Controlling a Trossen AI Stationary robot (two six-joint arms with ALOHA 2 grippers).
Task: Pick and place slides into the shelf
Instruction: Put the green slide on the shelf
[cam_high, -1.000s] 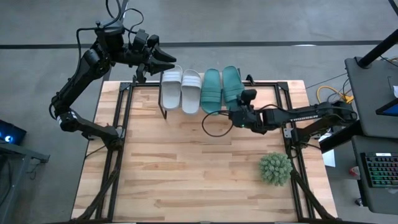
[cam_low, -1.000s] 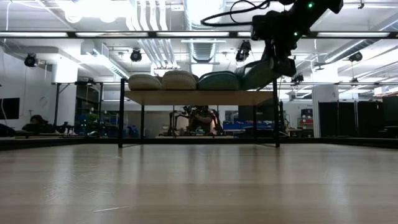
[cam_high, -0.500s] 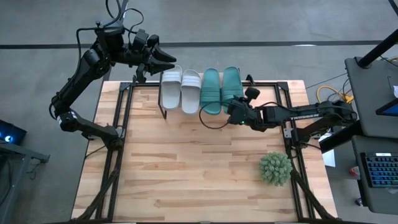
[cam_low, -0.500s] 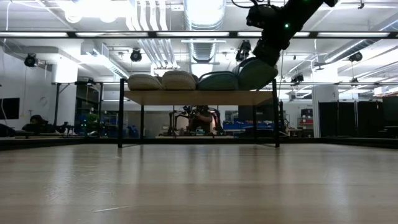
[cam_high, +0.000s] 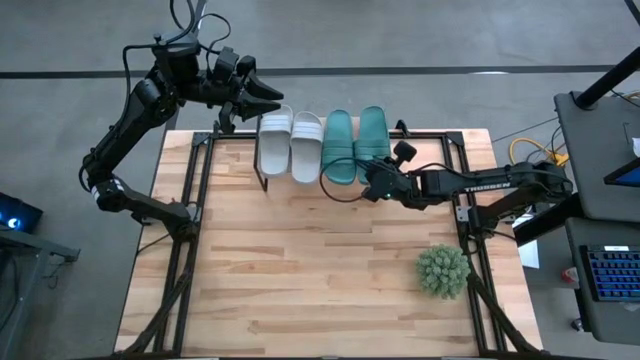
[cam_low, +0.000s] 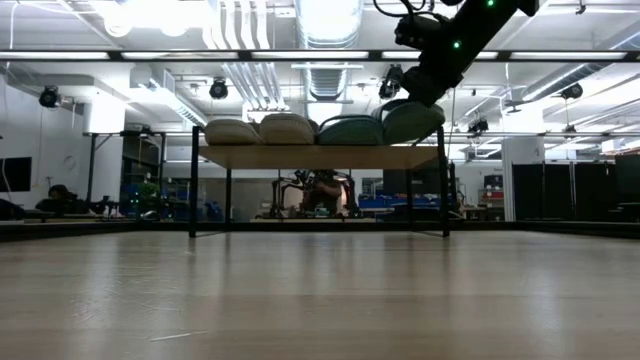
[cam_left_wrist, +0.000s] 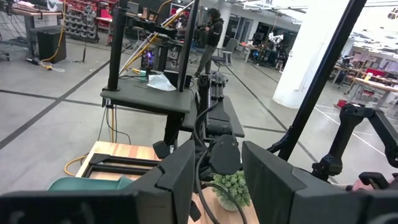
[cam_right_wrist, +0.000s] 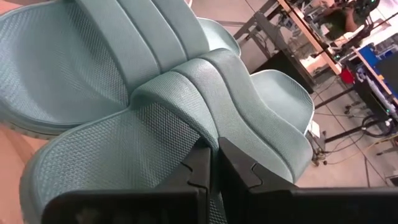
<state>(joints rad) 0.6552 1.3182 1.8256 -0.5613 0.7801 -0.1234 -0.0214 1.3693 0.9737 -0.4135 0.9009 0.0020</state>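
Two pale grey-white slides (cam_high: 292, 143) and two teal slides lie side by side on the shelf (cam_low: 300, 157) at the table's far edge. My right gripper (cam_high: 368, 183) is shut at the near end of the right teal slide (cam_high: 373, 132), beside the left teal slide (cam_high: 339, 148). In the low view the gripper (cam_low: 425, 85) stands just above that slide's near end (cam_low: 412, 120). My left gripper (cam_high: 270, 100) is open and empty, held high past the far edge beside the white slides. My right gripper's shut fingertips (cam_right_wrist: 202, 163) meet the right teal slide at the near edge of its ribbed strap (cam_right_wrist: 186, 127), where the strap joins the footbed. The fingers come slanting from the table's near right side. The slide rests on the shelf top, about level.
A spiky green plant ball (cam_high: 442, 270) sits on the table's near right part. Black frame rails (cam_high: 190, 200) run along both sides of the table. A person (cam_low: 325, 190) shows in the room beyond the shelf.
My right gripper has gone a little toward the table's left, at about the same height. The right teal slide lies about level on the shelf beside the other teal one.
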